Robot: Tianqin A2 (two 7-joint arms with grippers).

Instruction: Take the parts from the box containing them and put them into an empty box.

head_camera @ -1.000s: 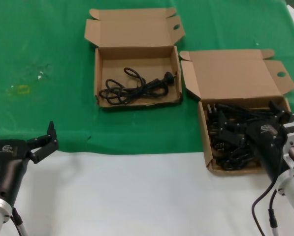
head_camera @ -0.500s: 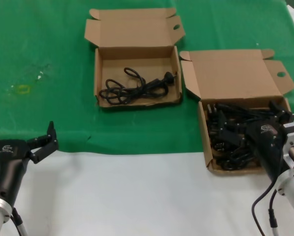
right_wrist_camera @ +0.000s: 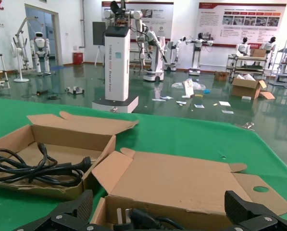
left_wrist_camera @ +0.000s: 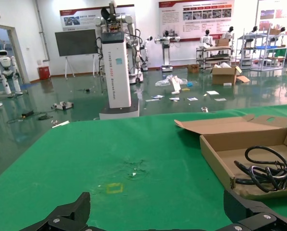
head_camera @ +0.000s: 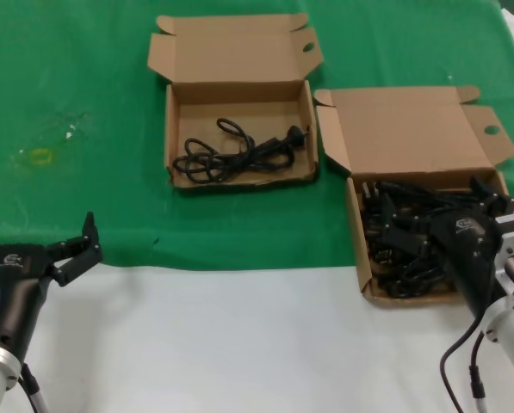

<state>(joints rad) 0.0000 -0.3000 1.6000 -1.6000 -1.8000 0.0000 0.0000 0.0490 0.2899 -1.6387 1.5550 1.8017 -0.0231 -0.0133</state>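
The squarer cardboard box (head_camera: 365, 258) sits at the right, lid open, and holds a pile of black power cables (head_camera: 399, 241). My right gripper (head_camera: 437, 211) is open and low over this pile, holding nothing. The right wrist view shows its fingers spread at the box's far wall, with a plug (right_wrist_camera: 129, 219) between them. The wider box (head_camera: 239, 90) lies at the centre back with one coiled black cable (head_camera: 235, 155) inside; it also shows in the right wrist view (right_wrist_camera: 71, 137) and the left wrist view (left_wrist_camera: 218, 159). My left gripper (head_camera: 37, 222) is open and empty at the near left.
A green cloth (head_camera: 84, 77) covers the far half of the table and a white surface (head_camera: 239, 344) the near half. A small yellow mark (head_camera: 40, 157) lies on the cloth at the left. Both box lids stand open towards the back.
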